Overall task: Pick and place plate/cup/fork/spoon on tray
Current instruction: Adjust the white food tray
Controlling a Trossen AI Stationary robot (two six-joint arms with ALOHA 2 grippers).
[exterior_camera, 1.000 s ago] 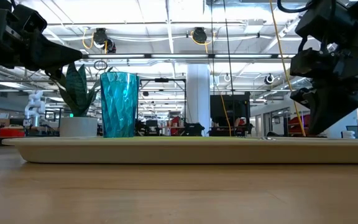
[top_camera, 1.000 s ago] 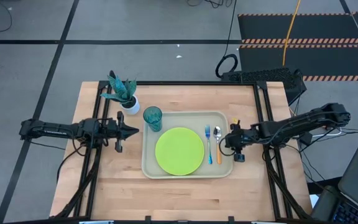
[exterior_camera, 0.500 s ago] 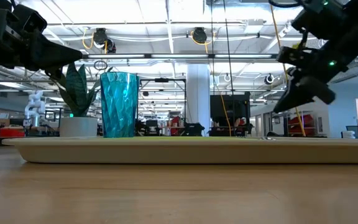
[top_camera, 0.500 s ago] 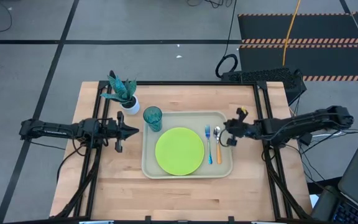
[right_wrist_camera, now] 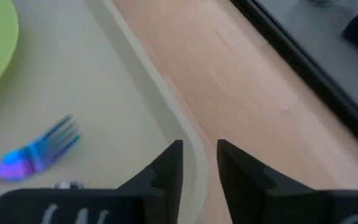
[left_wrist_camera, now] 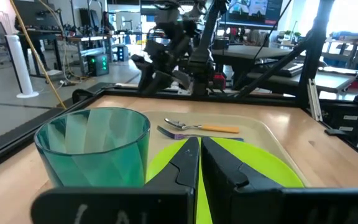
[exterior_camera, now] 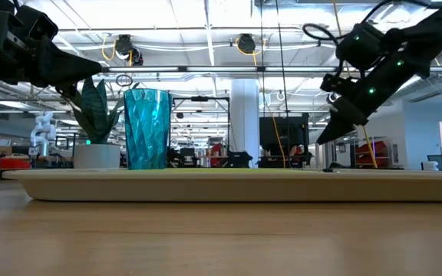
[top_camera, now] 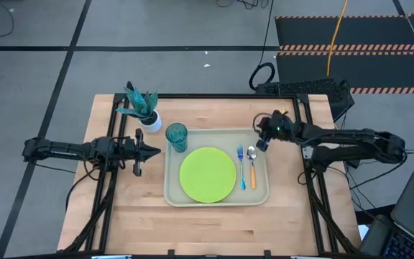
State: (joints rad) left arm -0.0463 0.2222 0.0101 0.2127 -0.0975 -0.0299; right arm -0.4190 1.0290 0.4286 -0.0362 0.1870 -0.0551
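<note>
Tray (top_camera: 218,134) sits in the middle of the tabletop (top_camera: 214,219) in the high view, and all four things lie in it. The plate (top_camera: 207,174) is in the middle, the cup (top_camera: 176,136) stands in the far left corner, and the fork (top_camera: 241,165) and spoon (top_camera: 251,167) lie side by side to the right of the plate. The right pincer (top_camera: 259,140) hangs over the tray's far right corner, holding nothing. The left pincer (top_camera: 155,151) waits just left of the tray, by the cup.

From the low view, the right pincer (exterior_camera: 330,132) is up in the air, clear above the tray (exterior_camera: 229,186). The cup (exterior_camera: 146,128) stands upright.

In the left wrist view, the left pincer (left_wrist_camera: 199,163) is closed with nothing in it, pointing between the cup (left_wrist_camera: 95,147) and the plate (left_wrist_camera: 253,162).

In the right wrist view, the right pincer (right_wrist_camera: 197,165) is a little open and empty, over the tray rim (right_wrist_camera: 154,81), with the fork (right_wrist_camera: 33,152) near.

I think the job looks done. To finish well, the right arm should lift higher and go back slowly, so it does not bump the rim or push the fork.
</note>
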